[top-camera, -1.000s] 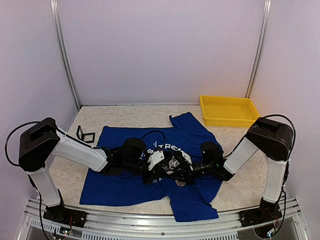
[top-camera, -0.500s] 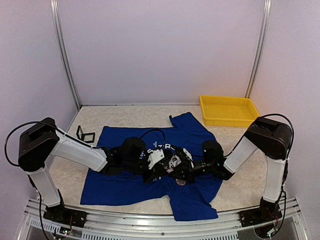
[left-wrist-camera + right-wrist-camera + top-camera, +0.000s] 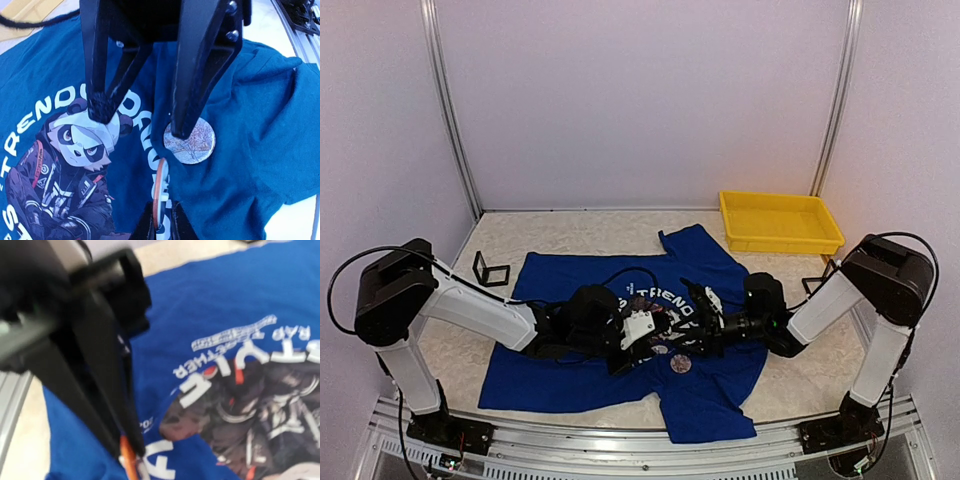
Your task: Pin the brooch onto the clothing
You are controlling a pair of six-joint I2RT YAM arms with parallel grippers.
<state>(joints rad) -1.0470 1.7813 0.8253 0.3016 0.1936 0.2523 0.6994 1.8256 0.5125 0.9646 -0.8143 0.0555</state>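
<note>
Top external view: the blue T-shirt [image 3: 560, 385] lies spread on the counter [image 3: 590, 230]. The round brooch [image 3: 680, 363] lies flat on it beside the panda print, at about 5 o'clock from the left hand [image 3: 658, 345] and 7 o'clock from the right hand [image 3: 692, 325]. Both arms stretch low over the shirt from opposite sides, forearms nearly level, with the hands almost tip to tip over the chest print. Left wrist view shows the right hand's fingers [image 3: 195, 75] a little apart with only cloth between them, holding nothing. One tip comes down on the brooch's rim at 10 o'clock. At 6 o'clock in that view the left hand's tips flank a thin orange-edged piece [image 3: 158, 190] standing on edge. Whether they clamp it I cannot tell, and the right wrist view is too blurred to show how wide they stand.
</note>
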